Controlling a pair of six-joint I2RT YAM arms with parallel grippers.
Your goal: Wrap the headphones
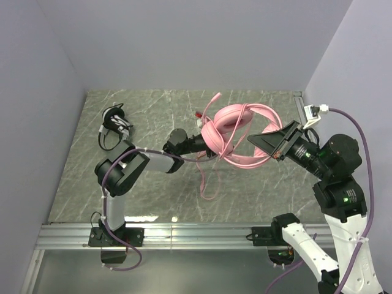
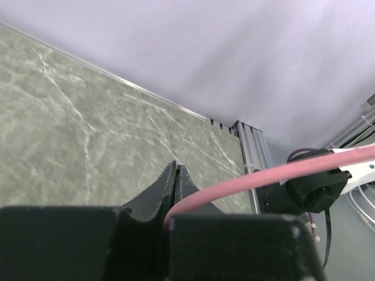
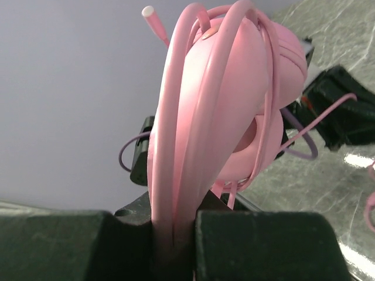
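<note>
Pink headphones [image 1: 236, 125]: held up over the middle of the worktop [image 1: 153, 110], long axis lying left to right, ear cups leftward, headband loop rightward. Headband clamped edge-on in right gripper [image 3: 176, 234]. Left gripper [image 2: 176, 175] closed tight on pink cable [image 1: 205, 177], slack hanging toward the worktop. Black-and-white headphones [image 1: 115, 125] lying at the worktop's far left.

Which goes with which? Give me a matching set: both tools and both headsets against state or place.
1. left tool
2. right tool
3. pink headset
4. black headset

A. lying on the table, far left
B. shut on the pink cable
C. held up off the table
D. shut on the pink band

Pairs: 1-B, 2-D, 3-C, 4-A
</note>
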